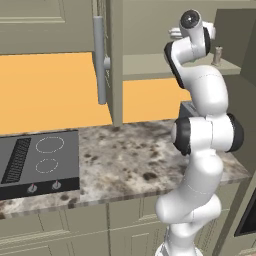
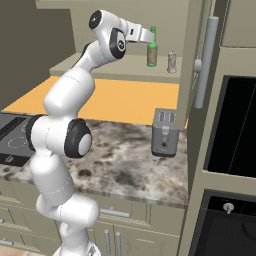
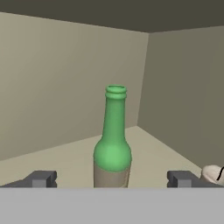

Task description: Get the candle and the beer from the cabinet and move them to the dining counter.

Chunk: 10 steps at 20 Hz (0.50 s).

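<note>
The beer, a green bottle with a tan label, stands upright on the shelf of the open cabinet. In the hand view it is centred just ahead of my gripper, whose fingertips stand wide apart on either side of it, not touching. From the right base view the gripper reaches in at the height of the neck of the beer. The candle, a small pale grey cylinder, stands on the same shelf just right of the bottle and also shows as candle. The dining counter is out of view.
Below the cabinet is a granite worktop with a black cooktop on the left and a toaster on the right. The open cabinet door with its bar handle hangs right of the shelf. A dark oven stands further right.
</note>
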### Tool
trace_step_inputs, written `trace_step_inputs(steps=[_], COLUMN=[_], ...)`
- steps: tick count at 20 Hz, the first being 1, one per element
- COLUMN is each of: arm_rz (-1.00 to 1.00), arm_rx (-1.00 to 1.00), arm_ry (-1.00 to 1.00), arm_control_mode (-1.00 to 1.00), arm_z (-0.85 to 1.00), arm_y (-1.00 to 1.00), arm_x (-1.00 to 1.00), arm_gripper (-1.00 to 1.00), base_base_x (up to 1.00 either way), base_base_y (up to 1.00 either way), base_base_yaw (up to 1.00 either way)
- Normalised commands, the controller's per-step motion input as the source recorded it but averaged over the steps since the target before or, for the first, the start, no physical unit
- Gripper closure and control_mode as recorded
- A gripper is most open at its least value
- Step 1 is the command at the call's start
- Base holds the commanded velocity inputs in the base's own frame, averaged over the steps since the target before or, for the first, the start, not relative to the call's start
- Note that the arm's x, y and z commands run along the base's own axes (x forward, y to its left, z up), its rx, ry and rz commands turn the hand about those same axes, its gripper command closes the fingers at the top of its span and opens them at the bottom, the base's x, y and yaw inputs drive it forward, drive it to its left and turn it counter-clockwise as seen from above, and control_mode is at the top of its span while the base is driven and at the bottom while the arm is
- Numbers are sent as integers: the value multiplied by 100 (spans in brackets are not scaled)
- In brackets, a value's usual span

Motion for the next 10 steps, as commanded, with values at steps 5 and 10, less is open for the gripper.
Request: trace_step_inputs(steps=[5,10], arm_rz=[0,0], arm_rx=[0,0], arm_ry=[0,0], arm_control_mode=[-100,-100], arm_z=[-12,0], arm_y=[-3,-3], arm_x=[11,13], arm_gripper=[-100,-100], base_base_x=[0,0], base_base_y=[0,0], base_base_yaw=[0,0])
